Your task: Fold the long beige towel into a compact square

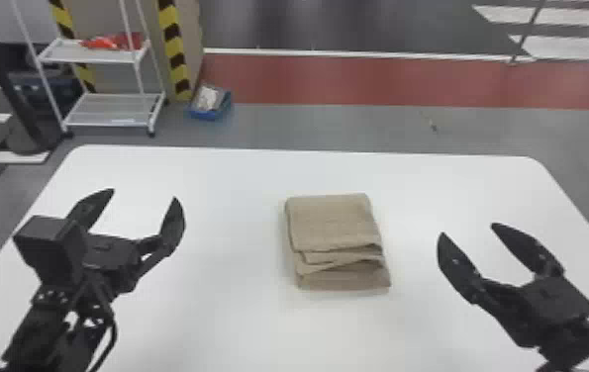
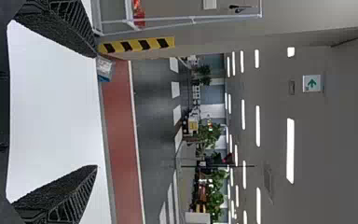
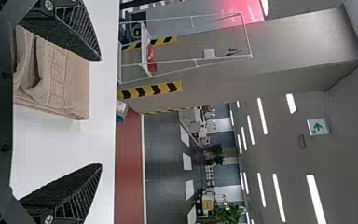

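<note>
The beige towel (image 1: 332, 222) lies folded into a small, roughly square stack on the white table, its layers showing unevenly along the near edge. To its left, my left gripper (image 1: 144, 194) is held open over the table with nothing between its fingers. My right gripper (image 1: 466, 228) stands to the towel's right, also open and empty. In the left wrist view the left gripper (image 2: 97, 111) has its fingers wide apart. The right wrist view has the right gripper (image 3: 101, 112) spread apart, with the towel (image 3: 67, 77) beyond one finger.
The white table (image 1: 219, 198) carries the towel. Past its far edge stand a white rack (image 1: 110, 110) with red items on a shelf and a blue bin (image 1: 209, 104) on the floor, beside a pillar with yellow-black stripes.
</note>
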You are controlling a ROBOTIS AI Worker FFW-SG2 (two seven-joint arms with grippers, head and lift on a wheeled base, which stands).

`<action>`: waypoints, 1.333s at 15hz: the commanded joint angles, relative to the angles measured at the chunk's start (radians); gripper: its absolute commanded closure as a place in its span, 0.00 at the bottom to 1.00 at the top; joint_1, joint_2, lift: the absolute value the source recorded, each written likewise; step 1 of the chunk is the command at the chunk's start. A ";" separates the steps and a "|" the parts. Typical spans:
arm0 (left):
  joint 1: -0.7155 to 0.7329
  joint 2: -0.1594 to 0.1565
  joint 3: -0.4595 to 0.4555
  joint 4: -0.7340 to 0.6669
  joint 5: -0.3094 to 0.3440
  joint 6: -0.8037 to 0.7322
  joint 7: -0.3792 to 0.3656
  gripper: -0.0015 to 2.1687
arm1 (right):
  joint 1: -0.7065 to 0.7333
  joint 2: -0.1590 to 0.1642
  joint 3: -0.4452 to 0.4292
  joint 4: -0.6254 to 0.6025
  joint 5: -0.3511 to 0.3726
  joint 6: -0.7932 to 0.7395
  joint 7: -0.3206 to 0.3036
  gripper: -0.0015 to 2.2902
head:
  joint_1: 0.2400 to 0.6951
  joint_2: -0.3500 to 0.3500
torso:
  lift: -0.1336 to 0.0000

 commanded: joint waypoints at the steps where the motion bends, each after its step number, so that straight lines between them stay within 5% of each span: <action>1: 0.026 0.006 0.030 -0.019 0.006 -0.002 0.011 0.02 | 0.031 0.001 0.011 -0.024 -0.001 -0.015 -0.029 0.03 | 1.00 0.48 | 0.07; 4: 0.043 0.011 0.030 -0.028 0.013 -0.020 0.016 0.02 | 0.077 0.001 0.093 -0.018 0.017 -0.169 -0.077 0.03 | 1.00 0.52 | 0.07; 11: 0.080 0.029 0.027 -0.047 0.016 -0.072 0.030 0.02 | 0.133 0.001 0.079 -0.062 -0.006 -0.141 -0.180 0.03 | 1.00 0.54 | 0.07; 20: 0.109 0.029 0.018 -0.057 0.013 -0.137 0.040 0.02 | 0.156 0.001 0.060 -0.082 -0.031 -0.126 -0.194 0.02 | 1.00 0.49 | 0.07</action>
